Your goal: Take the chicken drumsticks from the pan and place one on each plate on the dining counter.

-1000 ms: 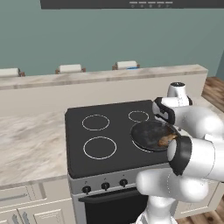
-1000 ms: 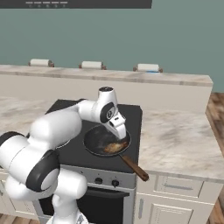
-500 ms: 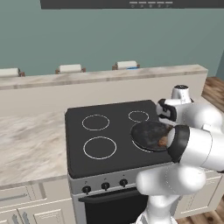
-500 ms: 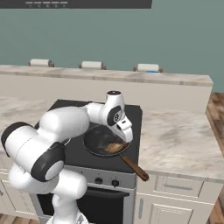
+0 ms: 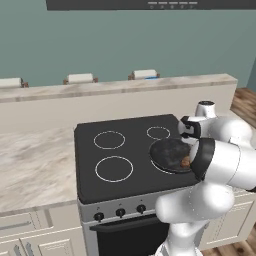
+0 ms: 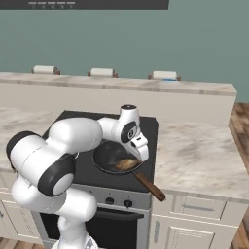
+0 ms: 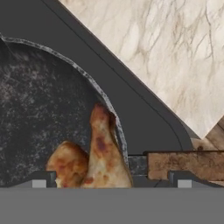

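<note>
While the gripper gapes wide, golden-brown lumpy drumsticks lie in the pan.

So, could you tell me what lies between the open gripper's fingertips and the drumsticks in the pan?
In the hand view nothing lies between them: the gripper hangs open right over the drumsticks, by the rim of the pan.

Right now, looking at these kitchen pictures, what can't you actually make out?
- Chicken drumsticks: lower ends cut off at the bottom of the hand view.
- Pan: right side hidden by the arm in the left base view.
- Plates: a blue sliver on the dining counter, too small to tell.
</note>
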